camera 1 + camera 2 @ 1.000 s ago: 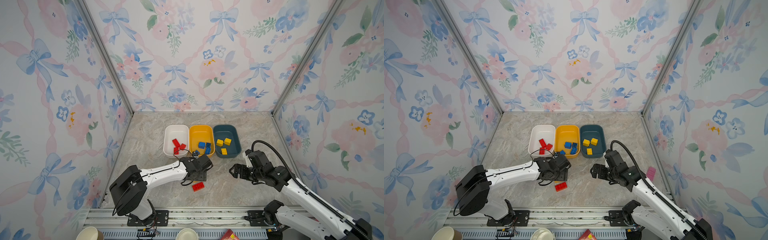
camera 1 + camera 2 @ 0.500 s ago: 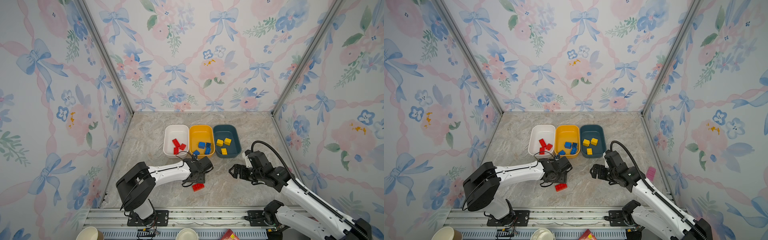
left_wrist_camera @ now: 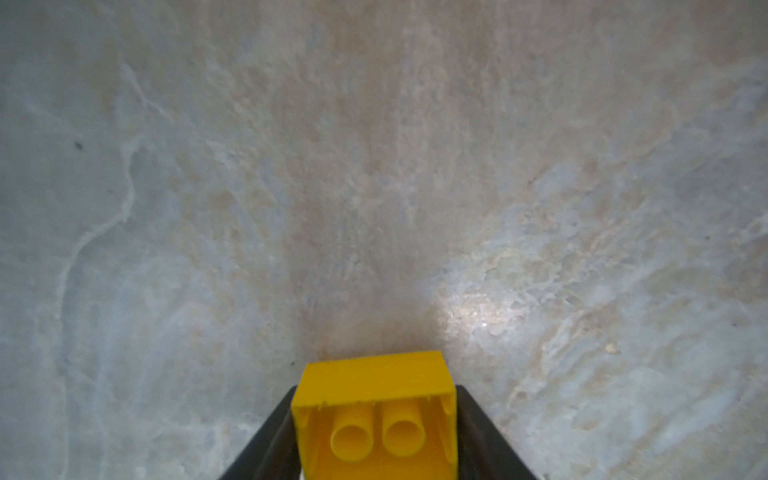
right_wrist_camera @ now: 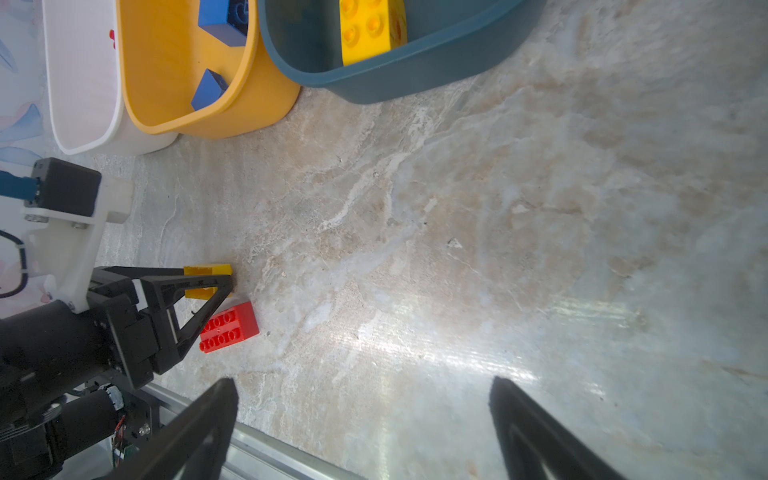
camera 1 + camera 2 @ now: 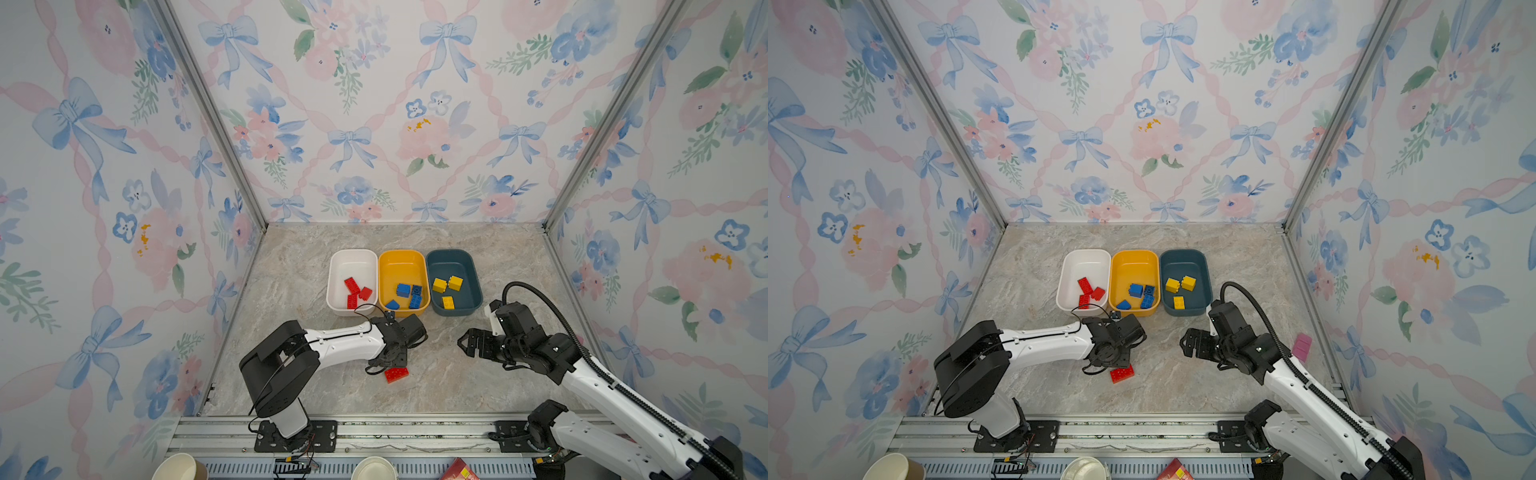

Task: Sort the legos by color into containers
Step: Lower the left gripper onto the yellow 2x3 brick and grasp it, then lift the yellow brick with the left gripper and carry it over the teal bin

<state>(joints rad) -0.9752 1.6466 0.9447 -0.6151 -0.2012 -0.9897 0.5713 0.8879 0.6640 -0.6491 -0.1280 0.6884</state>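
Left gripper (image 4: 210, 282): jaws clamped on yellow brick (image 3: 372, 372), low over bench (image 5: 457, 386), studs not in view. Red brick (image 5: 396, 374) loose on bench, just beside left gripper, studs up. Right gripper (image 4: 362, 384): jaws wide apart, nothing between, over bare bench, well apart from bricks. White tub (image 5: 352, 257) holds red bricks, yellow-orange tub (image 5: 402, 257) blue, teal tub (image 5: 451, 257) yellow. Tubs side by side, touching.

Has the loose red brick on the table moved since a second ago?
No. The red brick sits where it was, same gap to the yellow tub.
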